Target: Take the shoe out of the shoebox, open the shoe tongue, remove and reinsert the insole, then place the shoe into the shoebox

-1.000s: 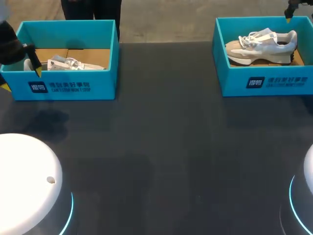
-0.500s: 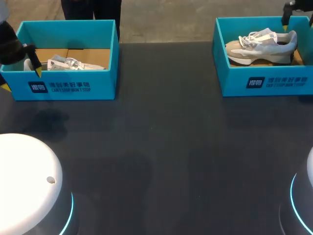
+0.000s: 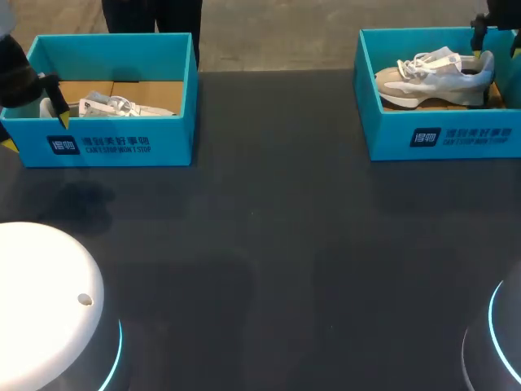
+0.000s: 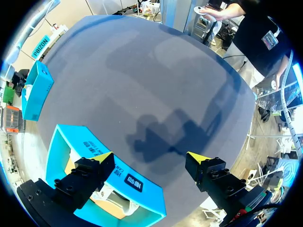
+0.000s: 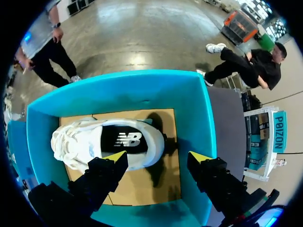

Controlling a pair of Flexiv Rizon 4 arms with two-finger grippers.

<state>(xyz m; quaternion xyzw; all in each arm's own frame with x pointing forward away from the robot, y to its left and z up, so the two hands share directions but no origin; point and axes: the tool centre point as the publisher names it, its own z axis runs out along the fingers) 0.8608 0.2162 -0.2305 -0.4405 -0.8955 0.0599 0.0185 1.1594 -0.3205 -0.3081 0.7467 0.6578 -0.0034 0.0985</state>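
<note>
Two teal shoeboxes stand at the table's far side. The right box [image 3: 440, 134] holds a white and beige sneaker [image 3: 435, 77] standing upright, toe to the left. My right gripper [image 3: 495, 50] hangs open over the sneaker's heel end. In the right wrist view the gripper [image 5: 157, 156] straddles the heel of the sneaker [image 5: 104, 142], one finger over the shoe and the other in front of the box's end wall. The left box [image 3: 106, 142] holds a white shoe [image 3: 122, 106]. My left gripper [image 3: 36, 133] is open at that box's left front corner, one finger above the front wall and one out beyond the corner.
Dark tabletop [image 3: 277, 244] stretches between and in front of the boxes. White round arm bases sit at the near left [image 3: 45, 301] and near right corners. The right box's walls [image 5: 142, 85] close in around the right gripper.
My right gripper has come down into the right box towards the sneaker's heel, and its fingers have drawn in a little. The left arm and both shoes have stayed put.
</note>
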